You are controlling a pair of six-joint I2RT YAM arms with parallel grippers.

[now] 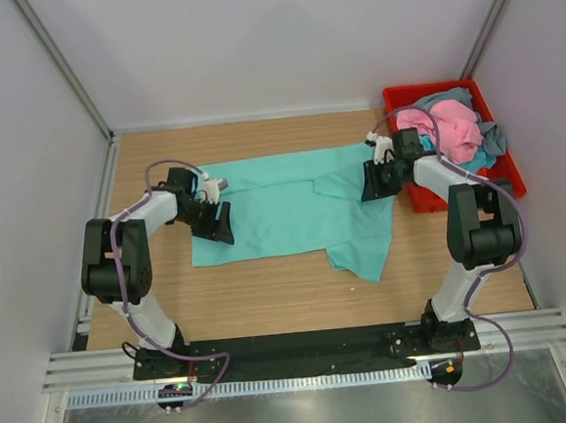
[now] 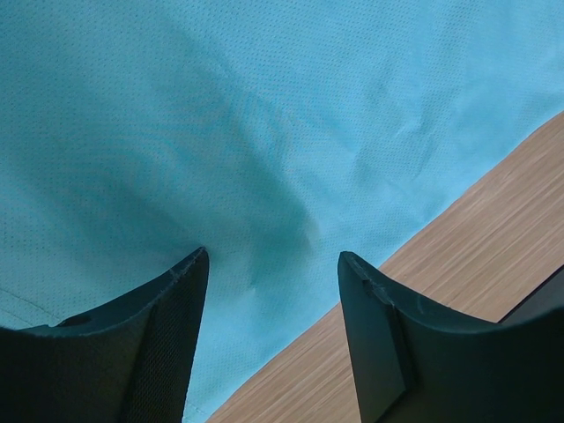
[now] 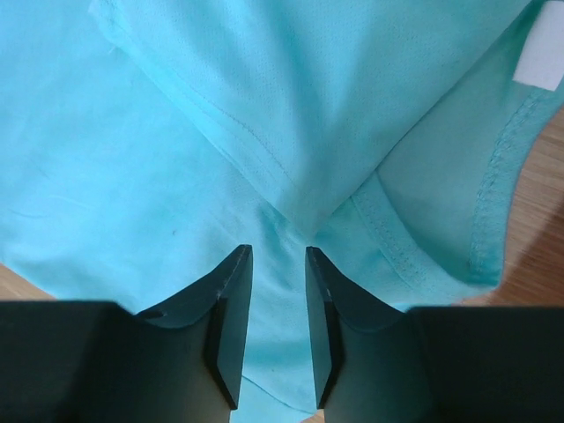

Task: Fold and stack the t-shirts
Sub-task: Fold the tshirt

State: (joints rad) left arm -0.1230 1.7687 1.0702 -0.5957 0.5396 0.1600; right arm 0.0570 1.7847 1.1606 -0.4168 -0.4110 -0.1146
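A teal-green t-shirt (image 1: 292, 206) lies spread on the wooden table, its right part folded over and a corner hanging toward the front. My left gripper (image 1: 213, 224) is open over the shirt's left edge. In the left wrist view, my left gripper (image 2: 271, 256) has wide jaws that straddle the hem of the shirt (image 2: 264, 115). My right gripper (image 1: 377, 180) sits low over the right edge by the collar. In the right wrist view, my right gripper (image 3: 278, 251) has jaws narrowly apart over a fold of the shirt (image 3: 176, 132). Pink (image 1: 448, 125) and grey-blue (image 1: 493, 141) shirts lie in the bin.
A red plastic bin (image 1: 430, 88) stands at the back right, right beside my right arm. White walls with metal posts close in the table on three sides. The shirt's collar (image 3: 493, 176) and white label (image 3: 539, 53) show at the right. Bare wood (image 2: 493, 238) lies beside the hem.
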